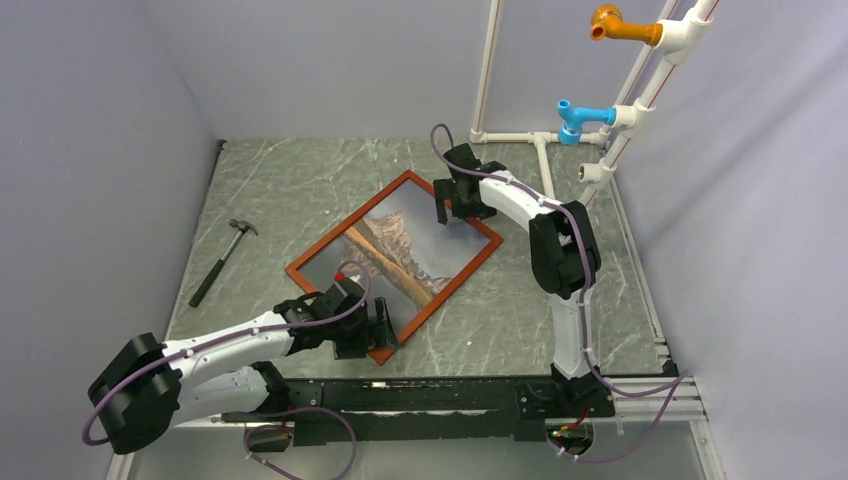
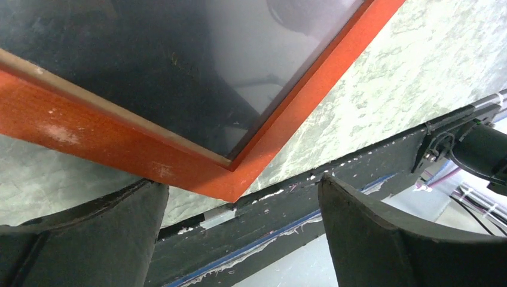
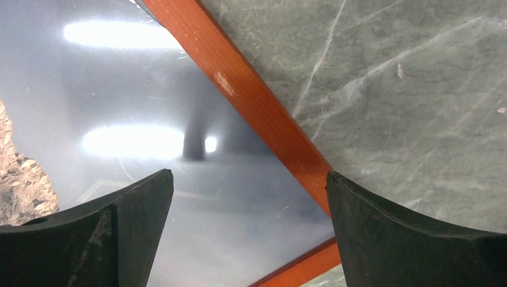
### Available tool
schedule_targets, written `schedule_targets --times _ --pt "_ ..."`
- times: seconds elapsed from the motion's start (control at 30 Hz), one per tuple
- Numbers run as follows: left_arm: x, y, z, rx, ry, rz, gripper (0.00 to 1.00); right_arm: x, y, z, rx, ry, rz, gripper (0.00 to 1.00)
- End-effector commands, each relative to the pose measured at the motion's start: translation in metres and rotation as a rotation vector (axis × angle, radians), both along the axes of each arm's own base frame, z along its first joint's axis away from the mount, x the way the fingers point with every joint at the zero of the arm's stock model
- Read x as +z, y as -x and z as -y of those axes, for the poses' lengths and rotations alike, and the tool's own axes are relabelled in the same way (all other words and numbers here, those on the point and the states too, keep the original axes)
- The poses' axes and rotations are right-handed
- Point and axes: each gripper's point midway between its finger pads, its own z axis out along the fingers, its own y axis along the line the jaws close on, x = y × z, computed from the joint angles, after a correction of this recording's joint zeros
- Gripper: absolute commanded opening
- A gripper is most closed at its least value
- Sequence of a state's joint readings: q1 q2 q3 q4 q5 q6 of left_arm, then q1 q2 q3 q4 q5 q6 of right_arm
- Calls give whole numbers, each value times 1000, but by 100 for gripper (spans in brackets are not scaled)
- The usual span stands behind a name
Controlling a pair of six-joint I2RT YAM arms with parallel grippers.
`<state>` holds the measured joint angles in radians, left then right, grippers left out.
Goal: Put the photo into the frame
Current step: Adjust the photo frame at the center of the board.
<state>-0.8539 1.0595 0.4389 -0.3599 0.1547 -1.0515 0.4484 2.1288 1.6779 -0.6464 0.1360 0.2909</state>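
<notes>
The frame lay flat, turned like a diamond, on the marble-patterned table. The photo sat inside it, mountain side up. In the overhead view the left gripper covered the frame's near corner, its fingers wide apart and holding nothing. The right gripper hid part of the far-right edge, fingers likewise spread and holding nothing. Whether either touched the wood could not be told. Glare washed out the print in the right wrist view, leaving a sliver of rock. A hammer lay well apart, to the left.
</notes>
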Motion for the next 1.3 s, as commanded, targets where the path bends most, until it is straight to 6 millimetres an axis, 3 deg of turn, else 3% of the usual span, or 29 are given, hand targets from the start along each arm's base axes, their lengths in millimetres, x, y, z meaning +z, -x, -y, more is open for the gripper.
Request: schedule_targets --times 0.0,0.1,0.27,0.43,0.57,0.7,0.9,1.1,1.27 --pt "-9 3 -22 47 -136 -1 99 50 -6 13 -53 58 89 100" --pt "-1 2 -27 55 -145 21 99 66 7 10 -76 -10 104 100" --pt "15 -3 -27 42 -138 60 99 76 56 4 -88 -180 74 100" --pt "41 -24 -18 43 -96 131 99 63 118 3 -108 -310 -25 100" --pt "73 -53 -12 63 -46 199 99 45 161 -2 -118 -364 -107 100" --pt "112 -87 -13 121 30 258 100 26 192 -14 -118 -336 -170 99" --pt "168 -125 -14 164 100 339 100 4 210 -38 -107 -346 -246 89" --pt "167 -127 -14 177 110 337 99 -13 209 -58 -108 -324 -272 83" --pt "157 -123 -23 190 89 332 100 -36 206 -58 -114 -223 -284 80"
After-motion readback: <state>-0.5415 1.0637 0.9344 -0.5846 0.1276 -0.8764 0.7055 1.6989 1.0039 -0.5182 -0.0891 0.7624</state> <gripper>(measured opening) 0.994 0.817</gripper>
